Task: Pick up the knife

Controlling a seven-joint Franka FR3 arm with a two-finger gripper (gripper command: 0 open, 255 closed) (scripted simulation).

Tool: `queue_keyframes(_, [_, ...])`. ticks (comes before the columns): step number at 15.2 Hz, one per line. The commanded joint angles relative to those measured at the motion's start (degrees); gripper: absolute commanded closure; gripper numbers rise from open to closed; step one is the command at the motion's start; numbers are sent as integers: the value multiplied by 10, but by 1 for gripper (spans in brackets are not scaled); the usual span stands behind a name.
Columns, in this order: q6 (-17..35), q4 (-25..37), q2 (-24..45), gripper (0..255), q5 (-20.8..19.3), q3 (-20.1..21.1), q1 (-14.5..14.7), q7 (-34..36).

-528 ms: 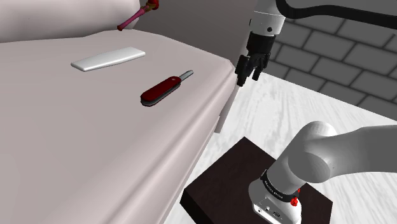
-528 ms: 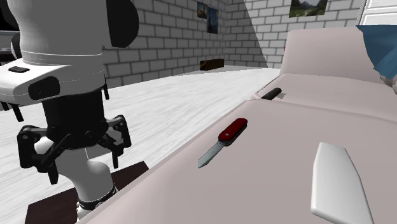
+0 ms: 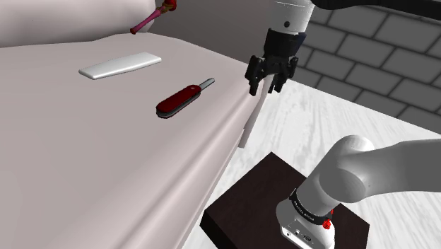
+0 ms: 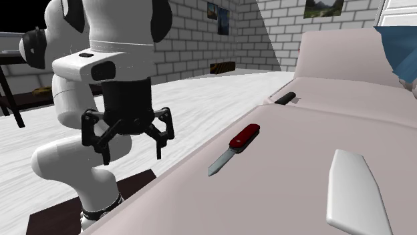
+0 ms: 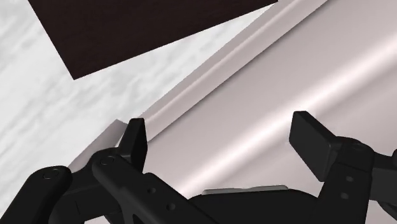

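Observation:
The knife (image 3: 185, 99) is a pocket knife with a red handle and a short grey blade. It lies flat on a pale pinkish surface (image 3: 106, 155), close to that surface's edge. In the second exterior view the knife (image 4: 238, 142) points its blade toward the camera. My black gripper (image 3: 266, 88) hangs open above the surface's edge, to the right of the knife in the shoulder view and apart from it. In the second exterior view the gripper (image 4: 133, 155) hovers left of the knife. The wrist view has both fingertips (image 5: 135, 136) spread wide over the edge, with nothing between them.
A flat white slab (image 3: 120, 65) lies beyond the knife. A pink-red object (image 3: 152, 17) rests at the back. The dark stand (image 3: 283, 205) sits on a white floor below the edge. A small black object (image 4: 285, 99) lies farther along the edge, before a grey brick wall (image 3: 381, 49).
The gripper has shifted to the shoulder view's left, from beside the surface to above its edge, nearer the knife. The knife has not moved.

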Motion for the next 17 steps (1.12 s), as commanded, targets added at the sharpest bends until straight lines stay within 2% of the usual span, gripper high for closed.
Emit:
queue_keyframes(1, [1, 21, 14, 0, 26, 35, -7, 70])
queue_keyframes(5, [8, 70, 50, 0, 64, 98, -28, 199])
queue_keyframes(9, [18, 134, 102, 0, 85, 162, -57, 329])
queue_keyframes(15, [31, 257, 209, 0, 75, 267, -113, 532])
queue_keyframes(16, [32, 273, 224, 0, 69, 279, -120, 555])
queue_keyframes(17, [39, 263, 221, 0, 71, 279, -119, 554])
